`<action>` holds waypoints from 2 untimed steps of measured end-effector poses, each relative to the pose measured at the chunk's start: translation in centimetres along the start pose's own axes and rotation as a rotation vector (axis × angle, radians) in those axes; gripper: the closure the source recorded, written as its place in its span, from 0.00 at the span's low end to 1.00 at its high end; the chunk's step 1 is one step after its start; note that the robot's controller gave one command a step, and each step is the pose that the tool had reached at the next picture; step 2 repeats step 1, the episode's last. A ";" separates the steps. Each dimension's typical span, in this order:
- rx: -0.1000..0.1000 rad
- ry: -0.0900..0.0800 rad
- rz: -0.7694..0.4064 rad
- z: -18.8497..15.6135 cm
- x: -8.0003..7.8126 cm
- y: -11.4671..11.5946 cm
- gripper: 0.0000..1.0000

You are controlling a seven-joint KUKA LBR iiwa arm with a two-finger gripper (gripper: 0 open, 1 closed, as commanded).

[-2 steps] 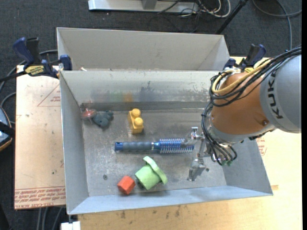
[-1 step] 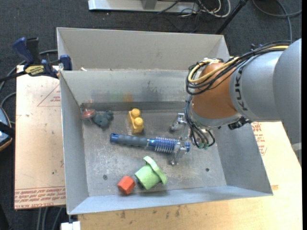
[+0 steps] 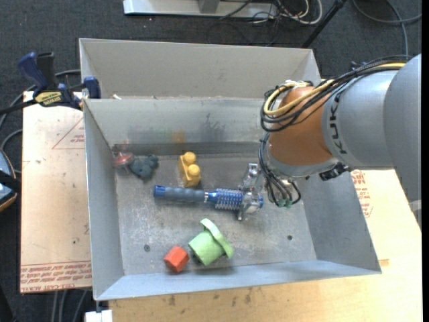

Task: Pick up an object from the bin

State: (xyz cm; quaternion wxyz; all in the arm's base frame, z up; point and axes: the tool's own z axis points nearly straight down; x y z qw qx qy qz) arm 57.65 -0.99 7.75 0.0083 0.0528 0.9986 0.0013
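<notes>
The gripper (image 3: 251, 193) sat low in the bin (image 3: 201, 123) with its fingers apart, right at the bristle end of the blue brush (image 3: 182, 194) lying mid-floor.

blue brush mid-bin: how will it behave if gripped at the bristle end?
Blue brush looks like a stiff, long handle, so it will probably pivot or droop if taken at one end. The bristles by the pincer likely give and slip. Lying flat, it should slide rather than roll.

Brush head (image 3: 230, 197) partly hidden, arm (image 3: 375, 119) cropped
</notes>
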 end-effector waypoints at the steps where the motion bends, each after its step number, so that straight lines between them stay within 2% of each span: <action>1: 0.000 0.009 -0.563 -15.6 -1.4 0.6 1.00; 2: 0.000 0.009 -0.563 -15.6 -1.4 0.6 1.00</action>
